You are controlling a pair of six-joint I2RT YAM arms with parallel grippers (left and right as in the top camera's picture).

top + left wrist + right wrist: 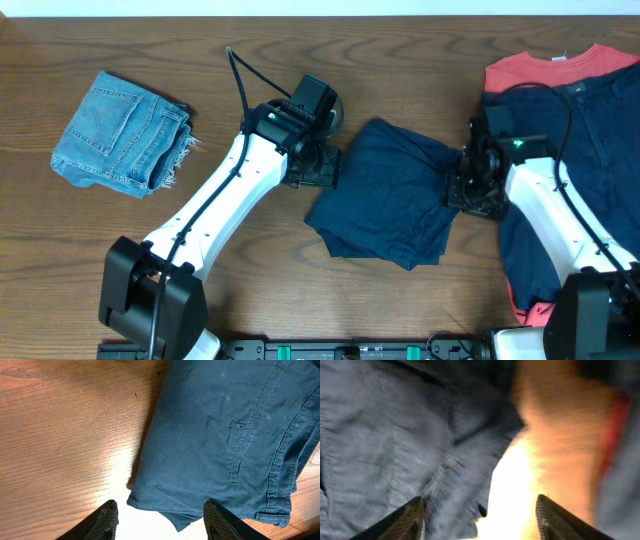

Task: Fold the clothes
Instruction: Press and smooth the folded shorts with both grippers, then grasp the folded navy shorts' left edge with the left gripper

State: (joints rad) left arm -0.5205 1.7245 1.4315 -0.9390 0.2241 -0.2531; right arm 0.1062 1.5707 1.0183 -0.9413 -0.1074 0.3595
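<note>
Count: 4 garments, 2 arms, 1 table [250, 60].

- Light denim piece [122, 135]: folded, far left, frayed hem facing centre, well apart from both arms.
- Dark navy garment [385, 195]: folded flat at table centre, between the two grippers. The left wrist view shows stitched seams and a pocket slit on it [225, 435].
- Navy shirt [570, 170]: right side, spread loosely, lying on top of the red shirt.
- Red shirt [560, 68]: only the collar end and a strip at the bottom edge show.

Left gripper [160, 515]: fingers spread wide, gripping nothing, just off the navy garment's left corner.

Right gripper [482, 517]: fingers also spread wide, holding nothing, at the garment's right edge next to the shirt pile. That view is motion-blurred, so I can't tell whether it touches the cloth.
</note>
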